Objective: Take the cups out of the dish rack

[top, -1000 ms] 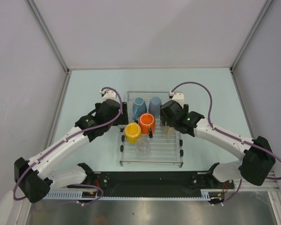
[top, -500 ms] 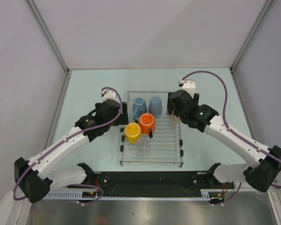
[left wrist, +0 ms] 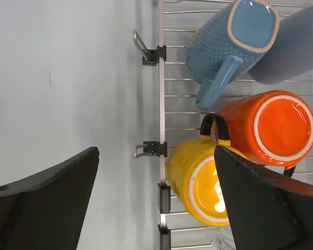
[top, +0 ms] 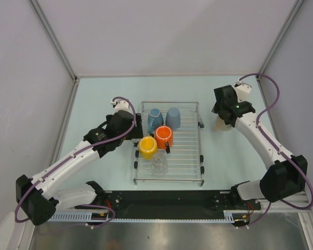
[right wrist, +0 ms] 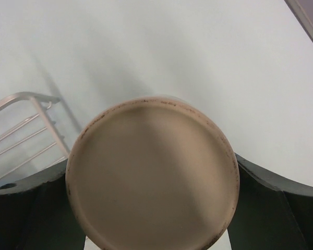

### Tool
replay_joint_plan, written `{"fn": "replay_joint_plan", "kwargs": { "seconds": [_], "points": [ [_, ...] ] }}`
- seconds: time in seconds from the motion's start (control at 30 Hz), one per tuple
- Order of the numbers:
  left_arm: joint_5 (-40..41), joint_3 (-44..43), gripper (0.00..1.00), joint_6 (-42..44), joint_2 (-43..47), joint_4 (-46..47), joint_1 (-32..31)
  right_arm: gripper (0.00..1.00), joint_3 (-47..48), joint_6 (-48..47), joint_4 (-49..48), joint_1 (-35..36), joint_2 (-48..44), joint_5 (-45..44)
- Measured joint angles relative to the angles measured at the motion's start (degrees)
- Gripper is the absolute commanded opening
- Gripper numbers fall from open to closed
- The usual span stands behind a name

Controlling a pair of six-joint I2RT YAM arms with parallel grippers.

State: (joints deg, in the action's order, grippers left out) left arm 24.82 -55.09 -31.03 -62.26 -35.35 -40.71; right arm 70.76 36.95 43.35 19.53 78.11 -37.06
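Pale teal table [top: 94,99] fills mid-frame; right gripper [top: 222,122], upper right, clamps the beige cup [right wrist: 152,177]; left gripper [left wrist: 156,156] gapes apart beside the dish rack [top: 188,151].

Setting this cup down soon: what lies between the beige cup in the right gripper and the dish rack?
Nothing: only bare table lies between the beige cup and the dish rack, as the top external view shows.

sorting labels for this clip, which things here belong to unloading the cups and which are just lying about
Part of the job: dish rack, dotted blue cup, plain blue cup, orange mug, yellow cup, clear glass, beige cup (already off the rack, to its right).

Just there: purple cables, black rail at the near edge.
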Motion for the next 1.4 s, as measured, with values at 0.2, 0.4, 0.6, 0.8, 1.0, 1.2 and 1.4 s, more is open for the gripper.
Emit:
{"fn": "replay_joint_plan", "kwargs": {
  "seconds": [0.2, 0.4, 0.6, 0.8, 1.0, 1.2, 1.4],
  "points": [
    [0.0, 0.0, 0.97, -1.0, 0.1, -0.8, 0.0, 0.0, 0.0, 1.0, 0.1, -6.3, 2.7, 1.9],
    [0.1, 0.0, 0.97, -1.1, 0.8, -1.3, 0.0, 0.0, -0.8, 1.0, -0.1, -14.2, 3.2, 1.5],
    [0.0, 0.0, 0.97, -1.9, 0.9, -1.8, 0.0, 0.0, -1.2, 1.6, -0.5, -17.2, 6.1, 1.3],
    [-0.1, 0.0, 0.98, -2.0, 0.9, -2.1, 0.0, 0.0, -4.0, 2.7, -3.5, -18.6, 9.6, 1.6],
    [0.0, 0.0, 0.98, -2.0, 1.2, -2.1, 0.0, 0.0, -6.8, 3.6, -5.9, -18.9, 9.0, 2.5],
    [-0.8, 0.0, 0.98, -2.1, 1.5, -2.1, 0.0, 0.0, -6.7, 4.0, -5.7, -16.4, 2.9, 5.0],
    [-5.0, 0.0, 1.0, -2.6, 1.6, -0.5, 0.0, 0.0, -7.2, 4.8, -7.6, -15.0, -8.6, 18.4]
  ]
}}
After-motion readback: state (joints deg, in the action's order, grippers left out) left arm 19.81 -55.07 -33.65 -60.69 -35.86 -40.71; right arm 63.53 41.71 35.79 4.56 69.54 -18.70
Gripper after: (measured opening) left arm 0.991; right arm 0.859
